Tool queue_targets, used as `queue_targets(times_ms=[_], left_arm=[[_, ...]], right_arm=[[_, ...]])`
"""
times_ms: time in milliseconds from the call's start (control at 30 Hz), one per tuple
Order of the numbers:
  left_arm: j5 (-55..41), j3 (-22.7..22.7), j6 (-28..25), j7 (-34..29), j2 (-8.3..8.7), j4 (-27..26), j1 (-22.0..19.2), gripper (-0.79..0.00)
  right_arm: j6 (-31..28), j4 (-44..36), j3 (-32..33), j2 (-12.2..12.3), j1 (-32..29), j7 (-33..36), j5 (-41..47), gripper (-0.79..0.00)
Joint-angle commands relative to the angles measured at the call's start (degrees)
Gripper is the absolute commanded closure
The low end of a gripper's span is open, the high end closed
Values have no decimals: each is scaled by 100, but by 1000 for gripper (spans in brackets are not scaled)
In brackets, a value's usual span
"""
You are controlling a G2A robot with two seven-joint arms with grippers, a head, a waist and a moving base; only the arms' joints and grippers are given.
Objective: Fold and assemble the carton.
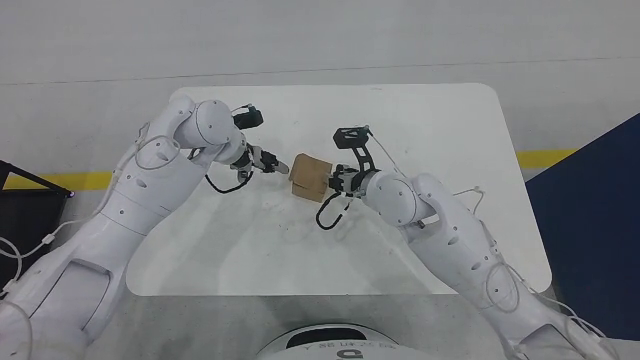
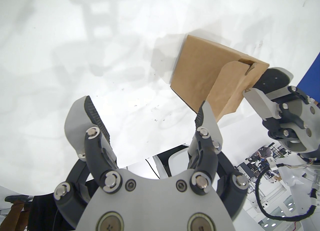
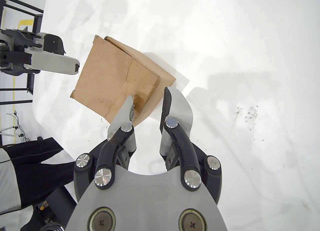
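My right gripper (image 3: 148, 95) was clamped on the carton's (image 1: 310, 175) corner, mid-table (image 1: 440, 120). My left gripper (image 2: 145, 101) hung spread just beside it. I judged the box mostly formed, with one flap (image 2: 225, 87) left untucked.

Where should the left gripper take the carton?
On the carton, take the free edge of the big flap, coming in from the left gripper's own side. That edge is a thin panel facing its open jaws. The right gripper pinches the opposite corner, so likely nothing blocks the approach.
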Motion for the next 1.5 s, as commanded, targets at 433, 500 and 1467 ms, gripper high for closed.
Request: queue_targets(times_ms=[433, 500, 1467], left_arm=[[-129, 114, -32, 61, -62, -27, -114, -785], [-129, 121, -33, 60, -67, -20, -120, -785], [-171, 219, -190, 95, -161, 118, -229, -785]], right_arm=[[-25, -100, 41, -18, -53, 24, -55, -225], [-36, -101, 39, -22, -51, 33, -65, -225], [-111, 18, 334, -72, -82, 127, 473, -360]])
